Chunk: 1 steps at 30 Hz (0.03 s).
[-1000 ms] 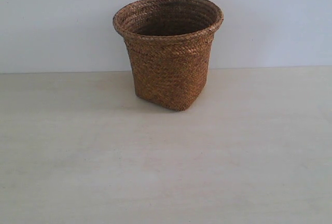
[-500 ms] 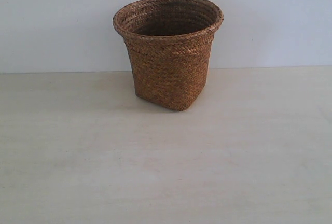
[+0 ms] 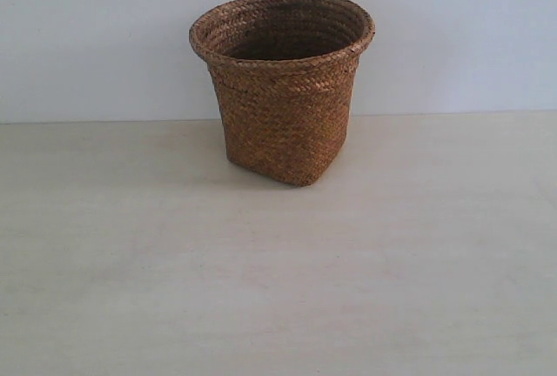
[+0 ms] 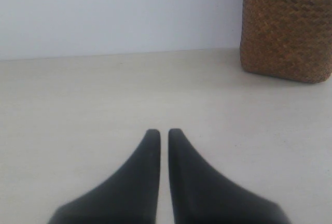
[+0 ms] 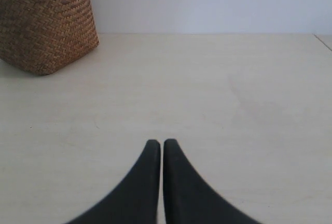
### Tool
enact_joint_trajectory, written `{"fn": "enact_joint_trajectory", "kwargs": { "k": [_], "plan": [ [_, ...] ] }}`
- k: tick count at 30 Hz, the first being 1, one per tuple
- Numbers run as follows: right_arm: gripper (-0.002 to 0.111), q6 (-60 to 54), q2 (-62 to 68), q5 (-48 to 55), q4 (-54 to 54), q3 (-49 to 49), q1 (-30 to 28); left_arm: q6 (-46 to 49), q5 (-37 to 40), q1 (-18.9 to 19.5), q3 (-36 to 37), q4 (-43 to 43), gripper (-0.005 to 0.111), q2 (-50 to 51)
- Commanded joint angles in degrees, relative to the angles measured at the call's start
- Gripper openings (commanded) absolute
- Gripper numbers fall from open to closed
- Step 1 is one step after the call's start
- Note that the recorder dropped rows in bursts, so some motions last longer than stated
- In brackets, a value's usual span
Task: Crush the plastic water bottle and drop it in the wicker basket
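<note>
The brown wicker basket (image 3: pixel 283 89) stands upright at the back middle of the pale table, its rolled rim wide and its base narrower. The same wicker basket (image 4: pixel 287 27) shows in the left wrist view and again as the wicker basket (image 5: pixel 46 22) in the right wrist view. My left gripper (image 4: pixel 164 130) is shut with nothing between its black fingers, well above the bare table. My right gripper (image 5: pixel 156 141) is likewise shut and empty. Neither gripper appears in the exterior view. The plastic water bottle is out of view in every frame.
A plain pale wall rises behind the table's far edge (image 3: pixel 452 115). The table's right edge (image 5: pixel 322 41) shows in the right wrist view. The light wooden tabletop (image 3: pixel 278 289) stretches in front of the basket.
</note>
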Motion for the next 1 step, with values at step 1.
{"fn": "enact_joint_trajectory", "kwargs": {
  "k": [1],
  "plan": [
    [0.0,-0.07,-0.32,-0.27,0.13,0.29,-0.26,-0.55,-0.17,0.14,0.22,-0.57,0.004,-0.19]
  ]
}}
